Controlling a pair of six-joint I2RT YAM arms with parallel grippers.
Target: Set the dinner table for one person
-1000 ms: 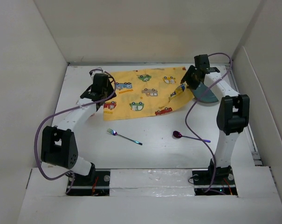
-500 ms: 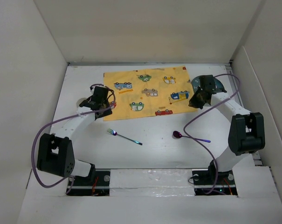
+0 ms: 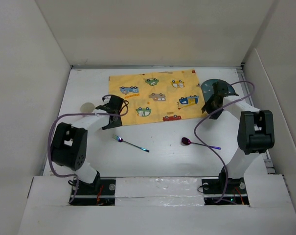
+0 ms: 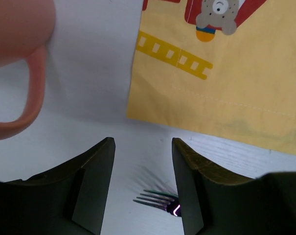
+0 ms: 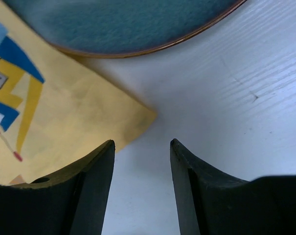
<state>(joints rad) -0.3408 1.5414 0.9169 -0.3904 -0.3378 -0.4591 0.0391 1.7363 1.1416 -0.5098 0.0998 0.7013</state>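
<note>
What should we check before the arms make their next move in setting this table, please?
1. Left gripper open and empty: ok.
2. Right gripper open and empty: ok.
3. Yellow cloth spread flat: ok.
4. Plate centred on the cloth: not ok, it sits at the cloth's right corner.
5. Fork and spoon lying free on the table: ok.
6. Mug upright: cannot tell.

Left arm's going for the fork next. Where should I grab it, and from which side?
I'd take the fork at mid-handle, from straight above, the left gripper closing across the shaft. It lies flat on the table, tines toward the cloth, thin handle clear on both sides.
</note>
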